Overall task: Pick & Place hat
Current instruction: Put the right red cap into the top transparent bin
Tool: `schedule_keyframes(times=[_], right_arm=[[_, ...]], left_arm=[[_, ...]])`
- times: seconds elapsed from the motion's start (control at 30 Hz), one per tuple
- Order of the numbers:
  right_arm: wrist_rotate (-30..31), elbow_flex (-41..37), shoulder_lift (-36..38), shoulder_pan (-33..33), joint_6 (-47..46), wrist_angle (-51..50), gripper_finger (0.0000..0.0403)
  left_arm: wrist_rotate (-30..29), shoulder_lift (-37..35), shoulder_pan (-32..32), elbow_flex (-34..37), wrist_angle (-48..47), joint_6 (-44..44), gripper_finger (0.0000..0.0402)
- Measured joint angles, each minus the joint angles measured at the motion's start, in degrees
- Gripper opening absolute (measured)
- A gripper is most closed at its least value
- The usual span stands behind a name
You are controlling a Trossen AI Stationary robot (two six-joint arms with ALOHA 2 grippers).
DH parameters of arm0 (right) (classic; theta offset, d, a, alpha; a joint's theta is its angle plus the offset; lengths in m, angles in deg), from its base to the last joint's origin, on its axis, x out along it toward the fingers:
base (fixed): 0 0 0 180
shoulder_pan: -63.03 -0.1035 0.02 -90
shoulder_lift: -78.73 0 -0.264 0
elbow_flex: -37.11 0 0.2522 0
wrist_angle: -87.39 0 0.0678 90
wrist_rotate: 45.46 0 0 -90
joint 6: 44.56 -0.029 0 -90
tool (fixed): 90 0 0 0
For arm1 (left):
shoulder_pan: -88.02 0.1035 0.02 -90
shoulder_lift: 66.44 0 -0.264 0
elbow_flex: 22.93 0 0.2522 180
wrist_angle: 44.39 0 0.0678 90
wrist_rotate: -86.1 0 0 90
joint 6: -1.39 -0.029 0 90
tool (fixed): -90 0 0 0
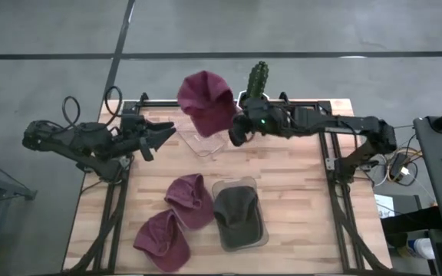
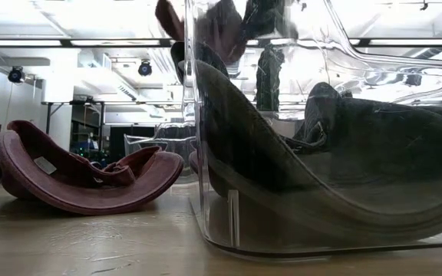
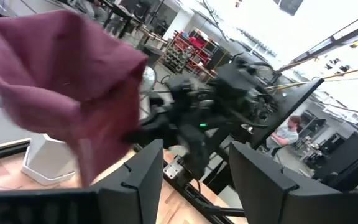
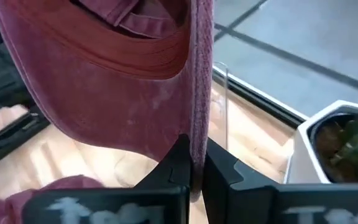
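Our right gripper [image 4: 194,163] is clamped on a maroon hat [image 1: 206,102], which hangs above the empty clear bin [image 1: 203,142]. Our left gripper [image 1: 162,133], fingers apart, waits high above the table.

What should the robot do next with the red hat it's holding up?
Probably lower it into the empty clear box. The right hand is shut on the hat, which hangs high above that box, while the other box already holds a dark hat. The left hand waits open nearby.
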Motion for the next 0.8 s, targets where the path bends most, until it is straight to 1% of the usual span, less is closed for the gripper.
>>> schedule_keyframes(times=[0.1,0.23,0.43,0.63,0.8], right_arm=[[-5.0,0.0,-2.0,2.7,1.3,0.9,0.0012],[-11.8,0.0,-5.9,5.7,2.6,3.7,0.0012],[-16.4,0.6,-11.6,8.7,0.2,5.1,0.0013],[-23.0,4.3,-17.6,11.7,-0.5,4.9,0.0013],[-28.6,8.5,-21.9,13.4,-4.8,-2.4,0.0013]], left_arm=[[2.2,-0.7,0.0,0.0,0.0,0.5,0.0176],[7.4,-1.3,0.0,0.0,0.1,2.1,0.0176],[11.8,-1.2,0.0,0.1,0.0,5.6,0.0176],[11.9,-1.2,0.0,0.4,-0.2,7.9,0.0176],[12.1,-1.1,0.0,0.4,-1.4,9.5,0.0176]])
